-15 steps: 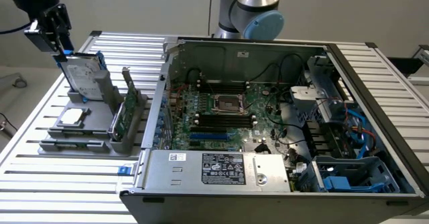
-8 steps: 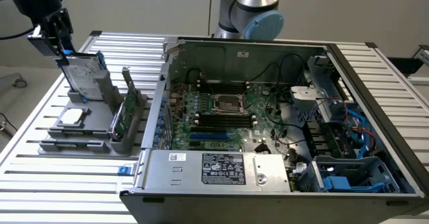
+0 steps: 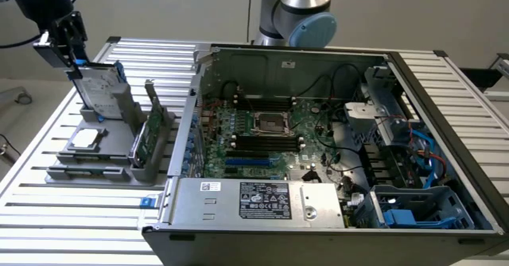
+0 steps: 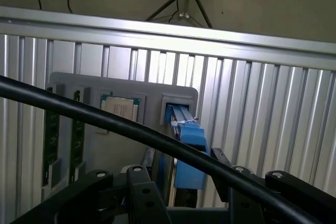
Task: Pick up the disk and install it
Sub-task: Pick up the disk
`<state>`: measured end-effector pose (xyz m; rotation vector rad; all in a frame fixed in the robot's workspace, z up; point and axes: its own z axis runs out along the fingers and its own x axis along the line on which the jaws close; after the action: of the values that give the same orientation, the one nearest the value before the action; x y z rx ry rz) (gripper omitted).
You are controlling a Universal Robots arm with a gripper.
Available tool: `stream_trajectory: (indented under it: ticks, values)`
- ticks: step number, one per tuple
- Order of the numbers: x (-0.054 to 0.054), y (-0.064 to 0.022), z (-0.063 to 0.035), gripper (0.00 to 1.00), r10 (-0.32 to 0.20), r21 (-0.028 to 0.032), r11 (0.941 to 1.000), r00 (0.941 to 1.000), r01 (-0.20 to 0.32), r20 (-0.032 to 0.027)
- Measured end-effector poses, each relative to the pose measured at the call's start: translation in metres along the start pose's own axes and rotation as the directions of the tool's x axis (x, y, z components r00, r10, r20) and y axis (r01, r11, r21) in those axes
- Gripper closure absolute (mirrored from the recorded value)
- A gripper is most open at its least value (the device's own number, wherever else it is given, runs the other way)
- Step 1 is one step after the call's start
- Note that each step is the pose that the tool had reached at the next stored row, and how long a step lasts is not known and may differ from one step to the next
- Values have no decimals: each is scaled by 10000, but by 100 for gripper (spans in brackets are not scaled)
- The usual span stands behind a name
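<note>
The disk (image 3: 102, 93) stands on edge in a slot at the back of the grey holder (image 3: 87, 173), its top edge free. The gripper (image 3: 77, 69) hangs over that edge with its jaws wide, one on each side of the blue carrier and not pressing it. Beside the holder's slot a green circuit card (image 3: 151, 129) stands upright; past it rises the open computer case (image 3: 445, 99) wall. The disk's white label and the power supply sticker (image 3: 265, 199) carry print too small to read
</note>
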<state>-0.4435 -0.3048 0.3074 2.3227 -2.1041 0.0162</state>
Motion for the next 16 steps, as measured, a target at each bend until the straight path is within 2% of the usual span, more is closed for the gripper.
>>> stream_trajectory:
  ticks: [16]
  values:
    - [-7,53,129,46,42,20,10000,10000,-42,9]
